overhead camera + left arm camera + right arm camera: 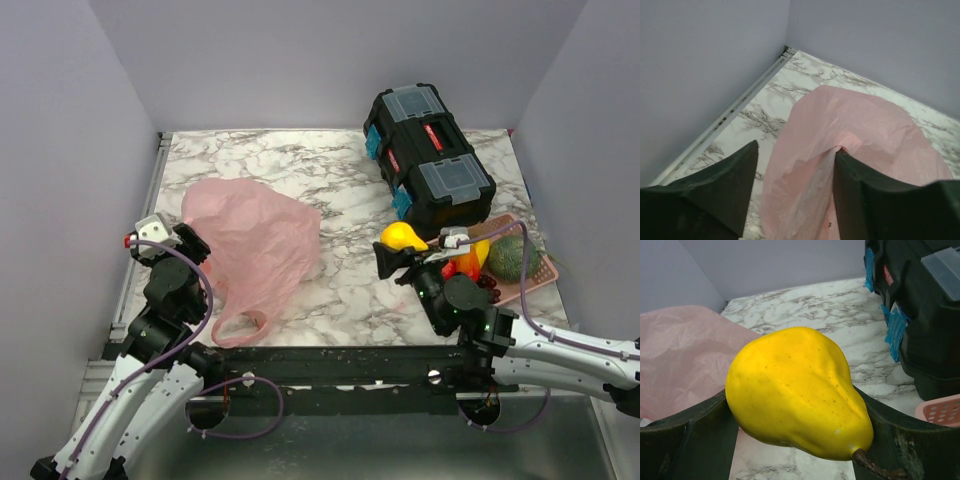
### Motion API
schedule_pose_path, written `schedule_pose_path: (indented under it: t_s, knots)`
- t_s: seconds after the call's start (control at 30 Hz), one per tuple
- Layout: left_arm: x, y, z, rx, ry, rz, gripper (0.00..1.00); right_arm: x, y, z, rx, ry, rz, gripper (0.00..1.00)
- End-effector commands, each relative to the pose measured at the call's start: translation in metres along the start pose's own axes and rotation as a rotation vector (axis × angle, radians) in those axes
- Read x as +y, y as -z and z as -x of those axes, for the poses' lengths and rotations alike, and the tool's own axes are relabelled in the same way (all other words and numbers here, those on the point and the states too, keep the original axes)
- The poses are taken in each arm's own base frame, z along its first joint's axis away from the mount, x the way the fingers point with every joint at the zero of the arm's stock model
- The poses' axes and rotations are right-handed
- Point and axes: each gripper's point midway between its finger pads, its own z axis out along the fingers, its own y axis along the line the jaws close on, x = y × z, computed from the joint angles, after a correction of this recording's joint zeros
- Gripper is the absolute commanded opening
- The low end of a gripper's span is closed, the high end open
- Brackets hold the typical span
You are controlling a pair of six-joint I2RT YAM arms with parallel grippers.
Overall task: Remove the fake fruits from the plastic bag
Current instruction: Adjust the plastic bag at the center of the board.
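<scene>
The pink plastic bag (255,240) lies crumpled on the marble table at the left, its loop handles toward the near edge. My left gripper (190,240) is open at the bag's left edge. In the left wrist view (796,150) the bag (855,135) runs between the fingers, and a fold touches the right finger (860,190). My right gripper (400,252) is shut on a yellow fruit (402,236), pear-shaped with a brown stem, held above the table right of the bag. In the right wrist view the fruit (795,390) fills the gap between the fingers. The bag's contents are hidden.
A black toolbox (428,155) with blue latches stands at the back right and also shows in the right wrist view (920,315). A rigid pink basket (535,283) at the right holds a green melon (515,258), a banana (482,250), an orange-red fruit (465,268) and dark grapes (488,285).
</scene>
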Motion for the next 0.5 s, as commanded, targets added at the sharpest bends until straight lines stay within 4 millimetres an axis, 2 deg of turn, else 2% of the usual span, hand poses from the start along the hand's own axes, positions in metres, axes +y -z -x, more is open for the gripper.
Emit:
schedule_pose_path:
  t_s: [0.0, 0.1, 0.27, 0.47]
  knots:
    - [-0.008, 0.002, 0.003, -0.007, -0.003, -0.058, 0.66, -0.019, 0.001, -0.024, 0.061, 0.038, -0.098, 0.01]
    - [-0.015, 0.005, 0.003, 0.0, -0.01, -0.118, 0.83, -0.022, -0.003, -0.029, 0.081, 0.05, -0.134, 0.01]
    - [-0.011, 0.007, 0.007, -0.022, -0.004, -0.117, 0.97, -0.029, -0.012, -0.039, 0.129, 0.062, -0.18, 0.01]
    - [0.013, 0.008, 0.017, -0.071, 0.05, 0.003, 0.99, -0.035, -0.016, -0.036, 0.142, 0.037, -0.183, 0.01]
